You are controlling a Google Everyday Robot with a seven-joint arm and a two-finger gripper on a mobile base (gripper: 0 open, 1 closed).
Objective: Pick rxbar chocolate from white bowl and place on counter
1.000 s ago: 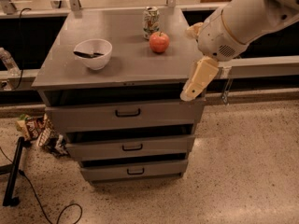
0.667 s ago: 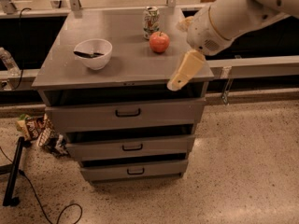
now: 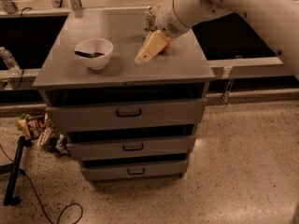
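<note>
The white bowl [image 3: 94,53] stands on the left part of the counter [image 3: 121,73]. The rxbar chocolate [image 3: 88,54] lies inside it as a dark flat bar across the bowl. My gripper [image 3: 145,53] hangs well above the counter's middle, to the right of the bowl and apart from it, with its cream-coloured tip pointing down and left. It holds nothing that I can see. The white arm [image 3: 219,3] reaches in from the upper right.
A red apple [image 3: 166,46] and a drink can [image 3: 149,20] stand behind the gripper, both partly hidden by it. The cabinet has three drawers with black handles [image 3: 128,112]. Snack wrappers [image 3: 41,130], a black stand foot [image 3: 13,171] and a cable lie on the floor at left.
The gripper has moved left and farther in, from beyond the counter's right front edge to over its middle, closer to the bowl. It now covers the apple.
</note>
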